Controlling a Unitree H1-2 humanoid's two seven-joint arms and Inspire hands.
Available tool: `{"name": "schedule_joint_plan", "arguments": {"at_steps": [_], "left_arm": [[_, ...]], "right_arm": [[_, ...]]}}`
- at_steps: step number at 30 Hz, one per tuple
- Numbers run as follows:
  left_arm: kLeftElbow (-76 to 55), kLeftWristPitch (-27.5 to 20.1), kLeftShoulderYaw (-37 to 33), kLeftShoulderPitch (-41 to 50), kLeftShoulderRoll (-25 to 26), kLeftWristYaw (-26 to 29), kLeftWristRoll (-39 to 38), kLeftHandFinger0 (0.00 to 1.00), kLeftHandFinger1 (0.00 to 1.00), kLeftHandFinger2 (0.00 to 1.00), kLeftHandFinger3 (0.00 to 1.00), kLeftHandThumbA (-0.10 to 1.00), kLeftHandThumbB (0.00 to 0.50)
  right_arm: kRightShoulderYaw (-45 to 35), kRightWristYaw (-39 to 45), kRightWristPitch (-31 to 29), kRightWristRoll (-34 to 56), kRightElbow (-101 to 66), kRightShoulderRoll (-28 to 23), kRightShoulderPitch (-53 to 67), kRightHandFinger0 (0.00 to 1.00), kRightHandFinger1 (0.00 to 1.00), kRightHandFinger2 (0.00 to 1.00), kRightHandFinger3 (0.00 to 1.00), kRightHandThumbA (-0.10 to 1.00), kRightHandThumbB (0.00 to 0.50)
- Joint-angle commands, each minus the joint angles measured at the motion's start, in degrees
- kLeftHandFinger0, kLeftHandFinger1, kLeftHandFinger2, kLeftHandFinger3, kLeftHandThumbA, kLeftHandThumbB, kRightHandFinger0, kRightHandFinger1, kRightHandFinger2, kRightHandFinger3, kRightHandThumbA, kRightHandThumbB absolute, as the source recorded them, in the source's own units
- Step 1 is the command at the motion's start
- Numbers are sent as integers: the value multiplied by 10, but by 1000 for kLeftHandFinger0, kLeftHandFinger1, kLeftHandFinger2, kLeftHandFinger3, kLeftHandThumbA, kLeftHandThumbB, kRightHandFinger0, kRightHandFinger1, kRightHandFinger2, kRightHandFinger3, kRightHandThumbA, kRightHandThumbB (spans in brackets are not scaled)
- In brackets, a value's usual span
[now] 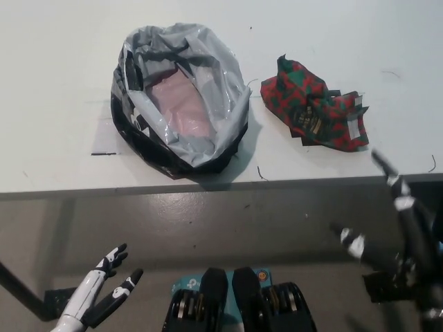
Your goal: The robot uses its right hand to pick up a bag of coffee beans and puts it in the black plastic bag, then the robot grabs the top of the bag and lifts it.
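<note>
Two items lie on the white table (62, 83): the black bag (181, 100) at centre left and the coffee bag (313, 105) to its right, near but not touching. The black bag stands open, mouth upward, with its grey lining exposed and a pinkish flat shape visible inside. The coffee bag, patterned red and green, lies flat and crumpled close to the table's front edge. The right hand (387, 214) is raised below and right of the coffee bag, at the table edge, fingers spread and holding nothing. The left hand (104, 283) rests low at the lower left, below table level, fingers apart and holding nothing.
</note>
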Motion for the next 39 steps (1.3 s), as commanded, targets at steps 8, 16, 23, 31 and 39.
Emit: {"name": "schedule_joint_plan", "arguments": {"at_steps": [8, 16, 23, 31, 39], "left_arm": [[-28, -22, 10, 8, 2, 1, 4, 1000, 1000, 1000, 1000, 832, 179], [-20, -31, 9, 12, 1, 3, 6, 1000, 1000, 1000, 1000, 843, 182], [-20, -32, 9, 14, -2, 2, 1, 1000, 1000, 1000, 1000, 835, 191], [-16, -42, 9, 15, -2, 0, 0, 1000, 1000, 1000, 1000, 834, 185], [-21, -37, 9, 13, 0, -2, 5, 1000, 1000, 1000, 1000, 839, 187]], "right_arm": [[44, 224, 315, -197, 49, -114, -413, 1000, 1000, 1000, 1000, 901, 474], [108, 229, 340, -178, 276, -91, -542, 1000, 1000, 1000, 1000, 872, 481], [111, 214, 343, -149, 465, -47, -612, 1000, 1000, 1000, 1000, 842, 499], [123, 189, 328, -109, 634, -12, -668, 1000, 1000, 1000, 1000, 906, 499], [112, 152, 312, -91, 749, 9, -684, 1000, 1000, 1000, 1000, 909, 500]]}}
